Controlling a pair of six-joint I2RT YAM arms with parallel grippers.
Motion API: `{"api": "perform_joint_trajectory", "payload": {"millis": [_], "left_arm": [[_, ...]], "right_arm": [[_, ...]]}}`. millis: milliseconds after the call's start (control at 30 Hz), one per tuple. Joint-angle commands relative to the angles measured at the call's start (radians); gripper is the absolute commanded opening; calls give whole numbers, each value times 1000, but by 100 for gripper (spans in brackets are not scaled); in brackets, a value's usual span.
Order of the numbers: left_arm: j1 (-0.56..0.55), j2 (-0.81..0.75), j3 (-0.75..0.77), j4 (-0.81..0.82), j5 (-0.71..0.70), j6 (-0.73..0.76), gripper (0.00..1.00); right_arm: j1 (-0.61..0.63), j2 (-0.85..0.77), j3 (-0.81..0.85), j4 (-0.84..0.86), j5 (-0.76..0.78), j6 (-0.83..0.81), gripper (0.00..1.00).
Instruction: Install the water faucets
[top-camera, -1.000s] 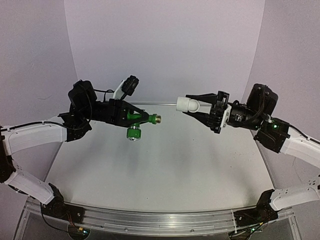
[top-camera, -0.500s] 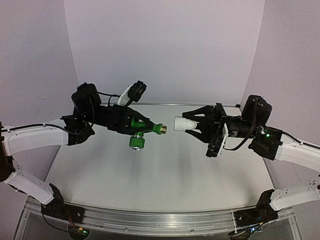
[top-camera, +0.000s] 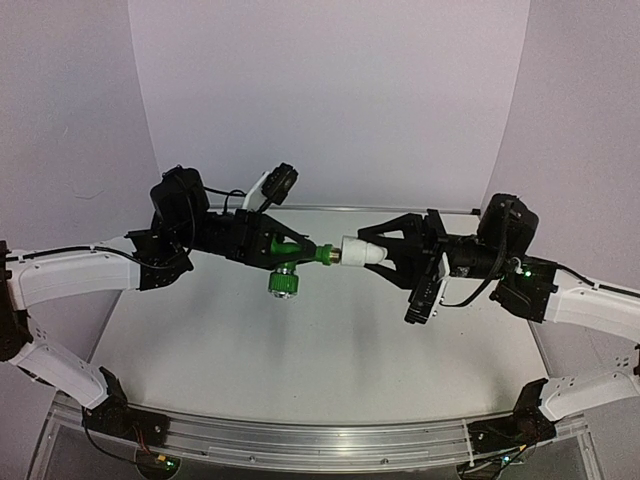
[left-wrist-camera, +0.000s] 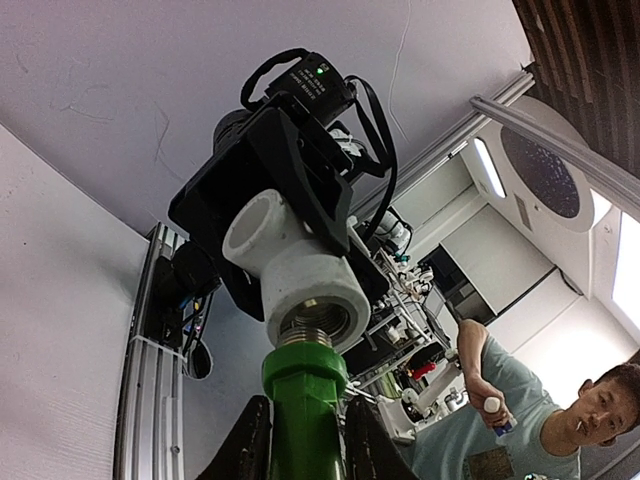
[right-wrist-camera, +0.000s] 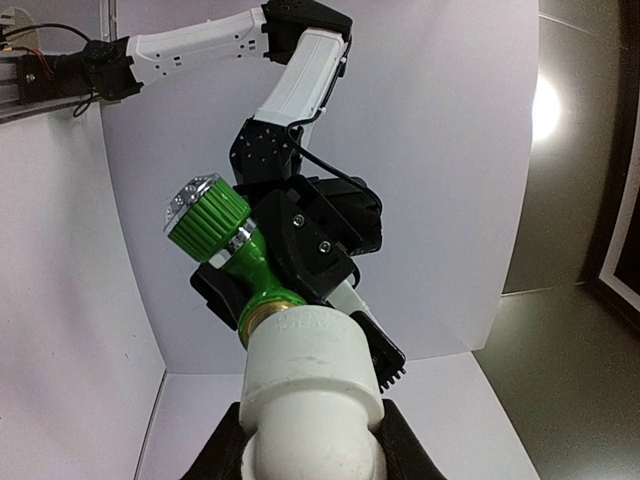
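The green tap (top-camera: 292, 251) hangs in mid-air above the table, its ribbed knob (top-camera: 283, 283) pointing down. My left gripper (top-camera: 285, 247) is shut on its body. The white fitting (top-camera: 362, 251) is held in my right gripper (top-camera: 387, 252), which is shut on it. The two parts lie in one line, and the tap's brass threaded end meets the fitting's open mouth. In the left wrist view the green tap (left-wrist-camera: 305, 405) rises between my fingers into the fitting (left-wrist-camera: 300, 275). In the right wrist view the fitting (right-wrist-camera: 310, 385) covers the tap's (right-wrist-camera: 245, 260) brass tip.
The white table (top-camera: 320, 340) lies below both arms, with purple walls behind and at the sides. An aluminium rail (top-camera: 320, 440) runs along the near edge. A person (left-wrist-camera: 590, 420) stands beyond the table in the left wrist view.
Both arms have moved toward each other and the right one has come lower. The gap between tap and fitting has closed, so the brass end now touches the fitting's mouth.
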Motion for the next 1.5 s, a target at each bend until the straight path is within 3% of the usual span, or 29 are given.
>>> {"api": "perform_joint_trajectory", "payload": {"millis": [0,1067,1467], "left_arm": [[-10,4,55,33,-34,13,0],[-16,-81,50,-133,-102,123,0],[-33,-53,37,-135,-65,117,0]], "right_arm": [[11,10,-1,68,6,-28,0],[11,1,-1,-90,35,-109,0],[11,18,38,-38,71,-2,0]]}}
